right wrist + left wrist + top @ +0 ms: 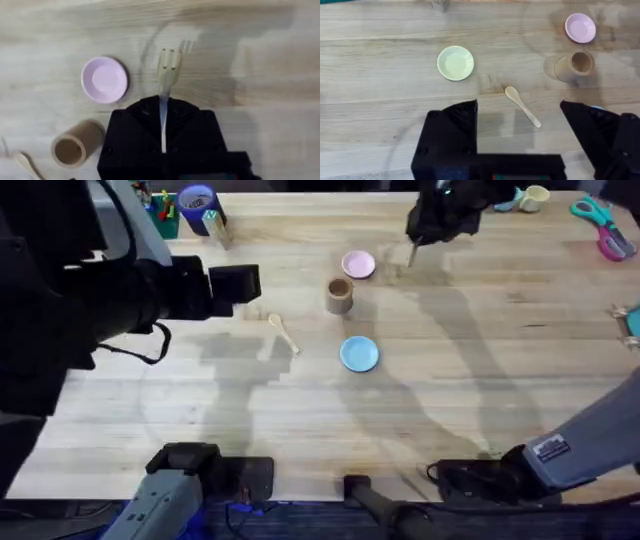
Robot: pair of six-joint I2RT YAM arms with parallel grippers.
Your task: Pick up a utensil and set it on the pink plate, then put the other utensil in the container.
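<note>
1. Setting: a pale wooden desk (300,420) is seen from overhead, with arm bases along the bottom edge and clutter in the upper corners of the frame.
2. Pink plate (358,264): lying just above centre of the overhead frame, bare.
3. Container (339,295): a tan cylinder standing just below and left of the pink plate, close to it but apart.
4. Fork-headed utensil (168,67): a slim pale wooden piece, clamped by its handle in the right gripper (413,242). In the right wrist view the tines are seen projecting beyond the closed fingers. It is held above the desk just to the right of the pink plate, not over it.
5. Wooden spoon (283,332): lying flat on the desk left of centre, below and left of the container.
6. Left gripper (520,125): fingers spread apart, nothing held. In the left wrist view the spoon lies between and just beyond them.
7. Step in hand: carrying the first utensil to the pink plate is judged under way.
8. Next move: a short shift leftward over the plate, then a lowering and release, appears to be called for.
</note>
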